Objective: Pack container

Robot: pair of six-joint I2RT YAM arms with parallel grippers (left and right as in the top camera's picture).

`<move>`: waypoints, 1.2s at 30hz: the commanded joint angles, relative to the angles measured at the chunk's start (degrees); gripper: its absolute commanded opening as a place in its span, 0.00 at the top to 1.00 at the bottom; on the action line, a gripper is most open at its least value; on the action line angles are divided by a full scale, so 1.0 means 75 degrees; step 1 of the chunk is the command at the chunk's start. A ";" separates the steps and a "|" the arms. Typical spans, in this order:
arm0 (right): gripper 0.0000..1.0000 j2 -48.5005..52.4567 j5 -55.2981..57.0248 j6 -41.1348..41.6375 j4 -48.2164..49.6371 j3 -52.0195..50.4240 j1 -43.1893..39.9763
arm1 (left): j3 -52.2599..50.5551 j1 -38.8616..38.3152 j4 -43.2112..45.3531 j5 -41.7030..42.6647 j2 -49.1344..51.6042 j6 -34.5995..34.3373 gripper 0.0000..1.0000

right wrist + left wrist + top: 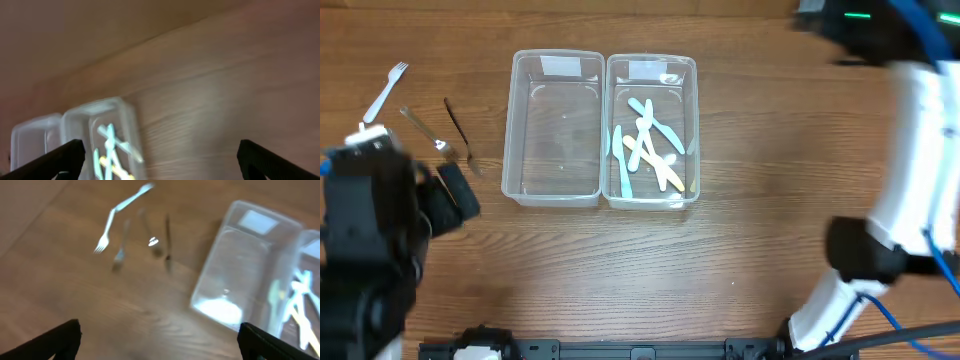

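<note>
Two clear plastic containers stand side by side. The left container (510, 130) is empty. The right container (693, 120) holds several pastel utensils (648, 150) in teal, white and yellow. A white fork (385, 90), a clear fork (425, 130) and a dark fork (458, 125) lie on the wood left of the containers. My left gripper (160, 345) hovers open above bare table near these forks, nothing between its fingers. My right gripper (160, 162) is open and empty, raised to the right of the filled container (131, 131).
The table is brown wood. The left arm's dark body (370, 240) fills the lower left of the overhead view. The white right arm (910, 170) runs down the right side. A black rail (620, 350) lies along the front edge.
</note>
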 commanded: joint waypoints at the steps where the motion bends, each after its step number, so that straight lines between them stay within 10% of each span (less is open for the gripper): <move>1: 0.00 0.0108 -0.1096 -0.0125 -0.0105 -0.0466 -0.0676 | 0.0863 0.0152 -0.0227 -0.0577 0.1848 -0.0737 0.00; 17: 0.00 0.0111 -0.1087 -0.0294 0.0219 -0.2728 -0.0959 | 0.0927 0.3025 0.1673 0.1792 0.5278 -0.0035 0.00; 36: 0.00 0.0108 -0.1081 -0.0504 0.0140 -0.2728 -0.0962 | 0.0924 0.3086 0.3442 0.2124 0.8480 0.0227 0.00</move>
